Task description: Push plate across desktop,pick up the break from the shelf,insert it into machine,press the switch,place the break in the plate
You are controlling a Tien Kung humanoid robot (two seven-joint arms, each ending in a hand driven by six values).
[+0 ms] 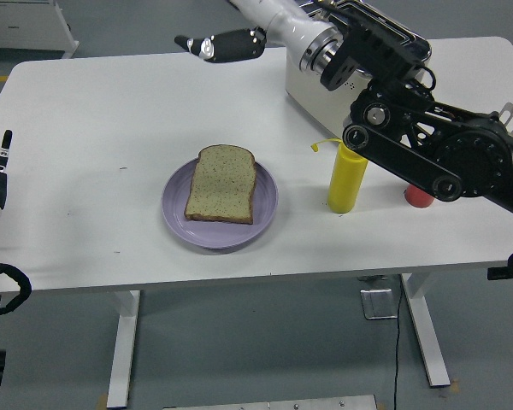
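purple plate (175, 224) holding bread (221, 183), right hand (218, 45) raised, fingers loose, empty

White table (85, 171) on white legs, standing on a grey floor (265, 359). Near its middle sits a purple plate (173, 213); right of it, apart, an upright yellow bottle (345, 178), and just beyond that a red bottle (418, 196), mostly hidden. A white-and-chrome toaster (312, 90) stands at the far right side, partly covered.
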